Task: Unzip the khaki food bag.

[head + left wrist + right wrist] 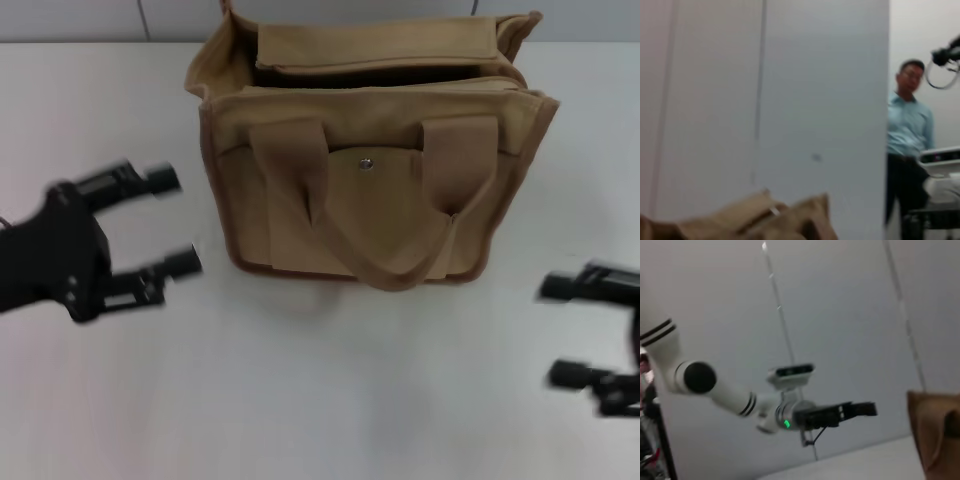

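The khaki food bag (370,190) stands upright on the white table, at the back centre in the head view. One looped strap handle hangs down over the front pocket flap with the metal snap (366,166). A dark gap shows along its top. My left gripper (172,222) is open and empty, left of the bag and apart from it. My right gripper (560,332) is open and empty, at the front right, apart from the bag. The bag's top edge shows in the left wrist view (765,220) and its side shows in the right wrist view (935,435).
The white table (320,400) spreads in front of the bag. A grey panel wall stands behind it. A person in a light blue shirt (910,135) stands past the wall's edge. The right wrist view shows my left arm's gripper (860,410) farther off.
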Controlling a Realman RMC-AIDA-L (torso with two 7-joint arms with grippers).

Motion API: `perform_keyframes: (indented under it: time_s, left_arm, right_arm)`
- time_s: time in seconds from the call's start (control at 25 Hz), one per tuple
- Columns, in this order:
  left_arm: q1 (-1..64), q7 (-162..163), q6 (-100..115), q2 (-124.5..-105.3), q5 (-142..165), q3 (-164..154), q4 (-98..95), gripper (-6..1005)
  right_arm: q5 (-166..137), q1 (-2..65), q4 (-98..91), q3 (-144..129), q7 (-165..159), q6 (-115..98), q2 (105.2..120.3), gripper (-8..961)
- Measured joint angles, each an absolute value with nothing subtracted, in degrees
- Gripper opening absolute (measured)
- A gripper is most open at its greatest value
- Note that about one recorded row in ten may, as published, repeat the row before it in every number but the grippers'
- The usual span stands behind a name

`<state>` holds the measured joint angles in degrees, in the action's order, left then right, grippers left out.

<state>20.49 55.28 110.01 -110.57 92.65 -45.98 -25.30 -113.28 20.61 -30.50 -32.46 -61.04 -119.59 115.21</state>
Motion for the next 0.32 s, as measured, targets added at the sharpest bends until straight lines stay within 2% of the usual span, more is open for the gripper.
perform_keyframes:
  time_s: [0.12,0.2,0.32]
  left_arm:
    - [21.2,57.0,109.7,-110.76,96.0,-46.0,-26.0,819]
    - [21.8,57.7,109.4,-110.88,98.1,-46.1,-26.1,819]
    - [22.1,58.0,109.3,-111.05,101.3,-46.0,-26.1,819]
  right_arm:
    - [-116.0,21.4,-31.8,-32.7,-61.6,-116.7,118.23,740]
    - [-116.3,21.5,-32.0,-32.9,-61.6,-115.1,119.21,740]
    - [-116.4,22.2,-30.6,-33.1,-60.8,-114.4,119.38,740]
